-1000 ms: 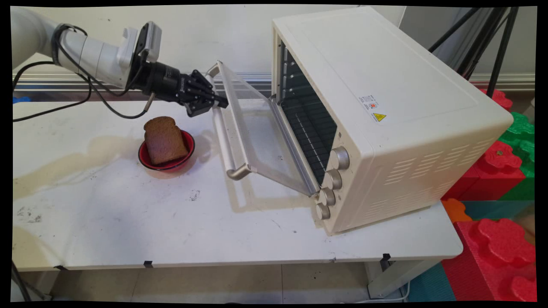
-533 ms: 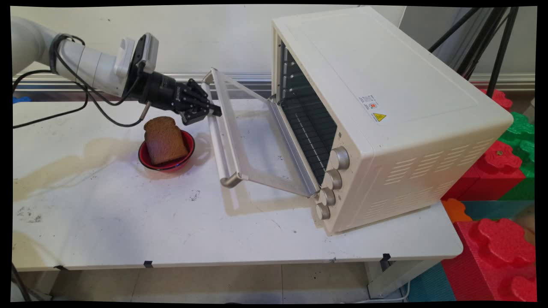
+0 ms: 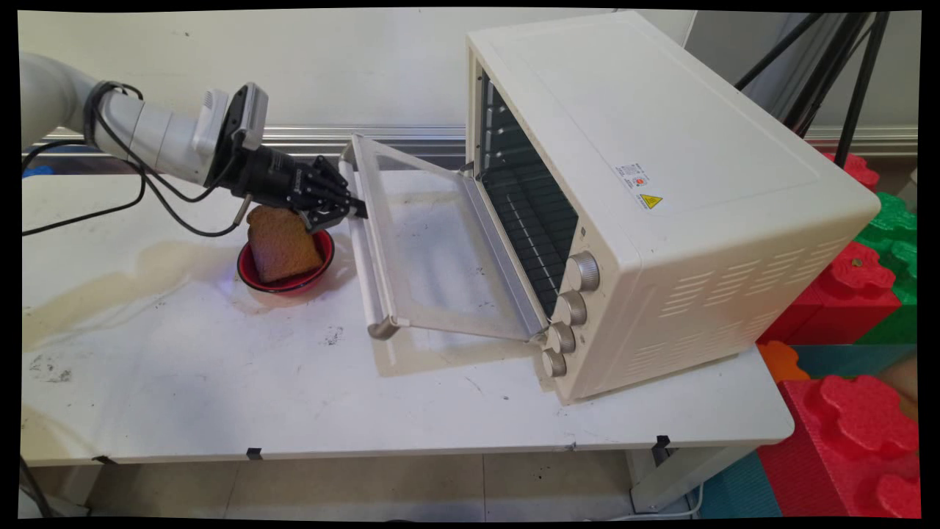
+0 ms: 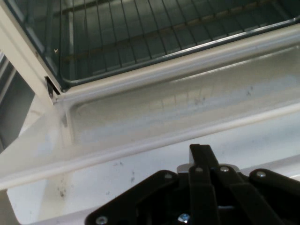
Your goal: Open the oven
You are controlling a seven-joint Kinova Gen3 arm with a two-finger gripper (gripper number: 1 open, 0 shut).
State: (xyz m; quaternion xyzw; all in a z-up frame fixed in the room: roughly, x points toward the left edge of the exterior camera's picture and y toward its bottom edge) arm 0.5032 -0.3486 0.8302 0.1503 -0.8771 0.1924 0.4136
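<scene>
A glass door [image 3: 433, 250] with a brushed metal handle [image 3: 360, 242] is being shown; the oven [image 3: 661, 184] is being seen in smooth cream enamel.

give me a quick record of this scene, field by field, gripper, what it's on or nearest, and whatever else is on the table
gripper: black two-finger gripper, shut on the door handle
oven door: glass door hangs well open, tilted down toward the table
oven: cream toaster oven with four knobs, wire rack visible inside
nearest other thing: brown bread slice standing in a red bowl, just below the gripper
table: white, stained
</scene>
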